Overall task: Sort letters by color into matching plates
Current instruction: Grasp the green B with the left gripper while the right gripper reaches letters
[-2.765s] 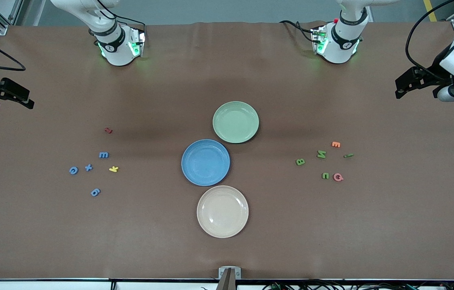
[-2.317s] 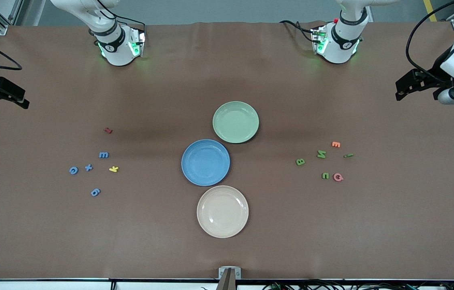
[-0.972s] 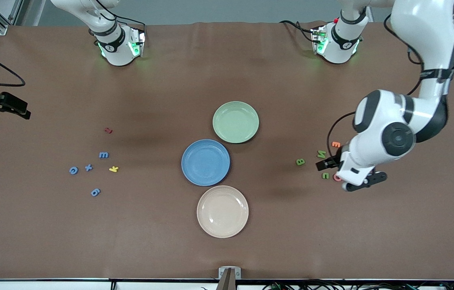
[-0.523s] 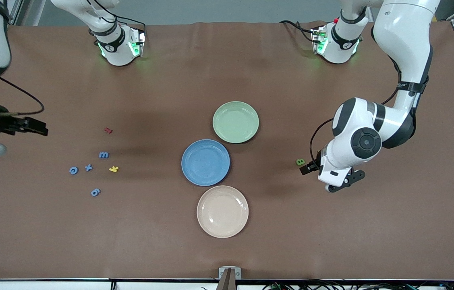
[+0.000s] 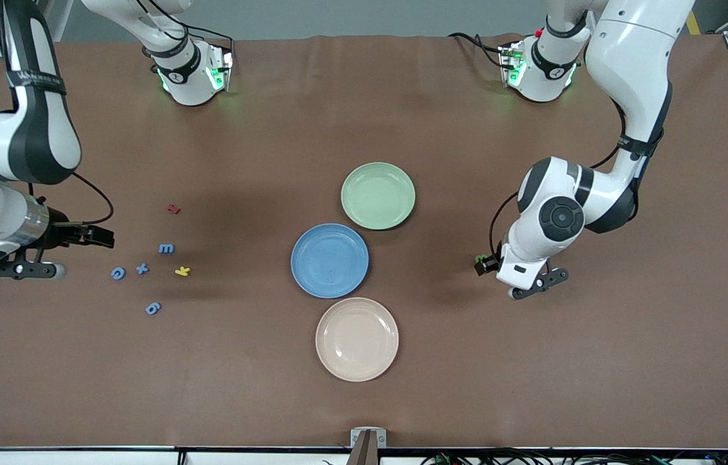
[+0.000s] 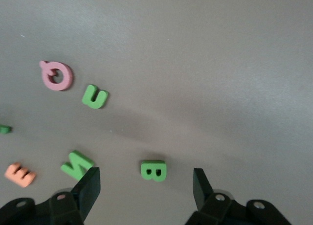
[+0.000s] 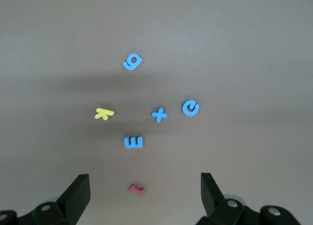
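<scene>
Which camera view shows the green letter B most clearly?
The left wrist view: the green B lies whole and readable on the table between the open fingers of the left gripper. In the front view only a green sliver shows beside that gripper. The right wrist view does not show it.

We see green B (image 6: 153, 170), N (image 6: 76, 164) and u (image 6: 94, 96), blue c (image 7: 190, 108), plus (image 7: 159, 115), m (image 7: 133, 142), pink Q (image 6: 57, 75).
</scene>
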